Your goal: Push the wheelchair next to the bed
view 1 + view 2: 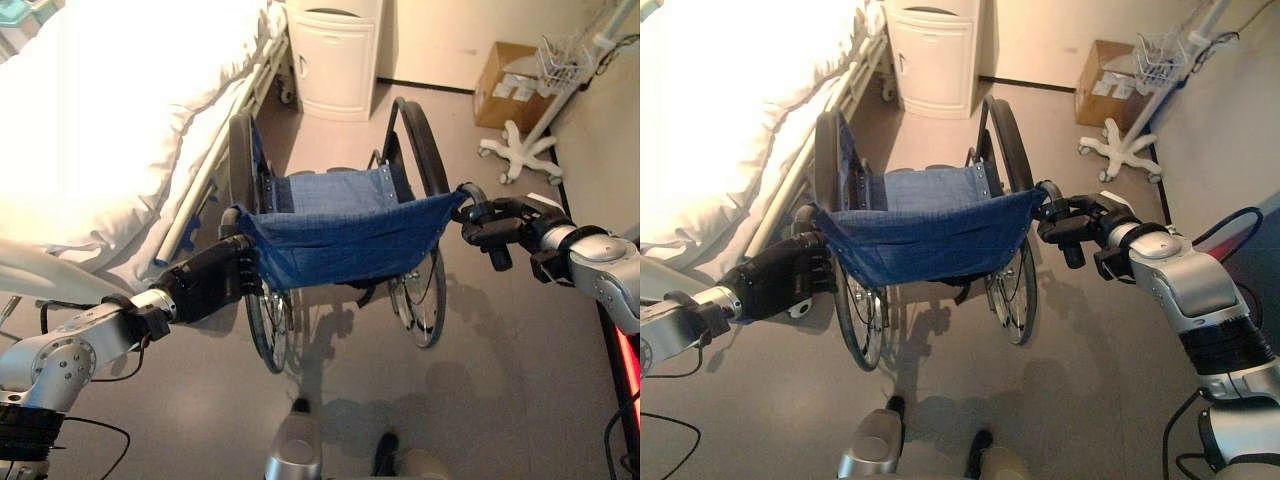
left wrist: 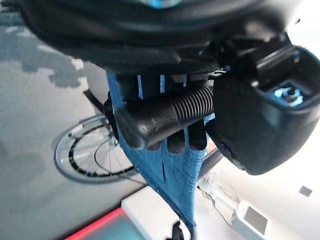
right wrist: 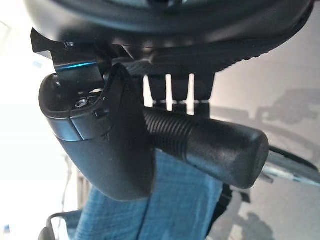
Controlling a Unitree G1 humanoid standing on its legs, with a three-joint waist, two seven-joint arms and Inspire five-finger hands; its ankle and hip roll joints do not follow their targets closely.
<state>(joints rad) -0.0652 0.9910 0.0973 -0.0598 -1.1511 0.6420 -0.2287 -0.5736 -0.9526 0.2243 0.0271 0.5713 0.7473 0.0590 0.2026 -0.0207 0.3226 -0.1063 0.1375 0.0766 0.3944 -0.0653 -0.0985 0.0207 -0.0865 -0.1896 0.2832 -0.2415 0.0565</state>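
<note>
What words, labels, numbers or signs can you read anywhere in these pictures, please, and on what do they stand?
No text can be read here.
Cardboard box: pale labels on its top, print too small to read.
Wheelchair, bed and white cabinet: no lettering seen.
Left hand and right hand, each curled round a push handle: no marking seen.

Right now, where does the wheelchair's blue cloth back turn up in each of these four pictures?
Left eye view: blue cloth back at the centre, stretched between the left hand and right hand.
Right eye view: same cloth, left of centre.
Left wrist view: a blue strip behind the ribbed push handle.
Right wrist view: blue cloth beneath the handle.
Shared landmark: the cloth itself; the bed lies at its left.
</note>
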